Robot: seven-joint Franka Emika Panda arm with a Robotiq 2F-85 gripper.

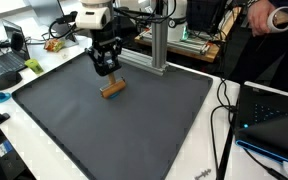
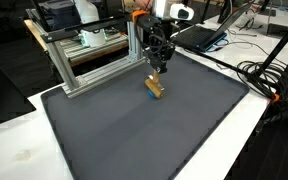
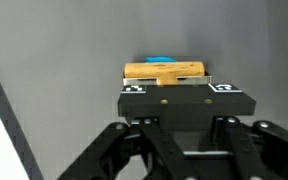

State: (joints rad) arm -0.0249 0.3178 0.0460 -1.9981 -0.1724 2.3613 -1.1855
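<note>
A wooden tool with a handle is held above the dark grey mat, toward the mat's back edge. In the wrist view the tool's head lies crosswise, with a small blue piece showing just behind it. My gripper holds the tool. A black bar with two white markers on its corners spans the jaws and hides the fingertips. The jaws stand drawn in; I cannot tell whether the bar is held or is part of the gripper.
An aluminium frame stands at the mat's back edge, close behind the gripper. Laptops and cables sit beside the mat. A person stands at one corner. The white table shows round the mat.
</note>
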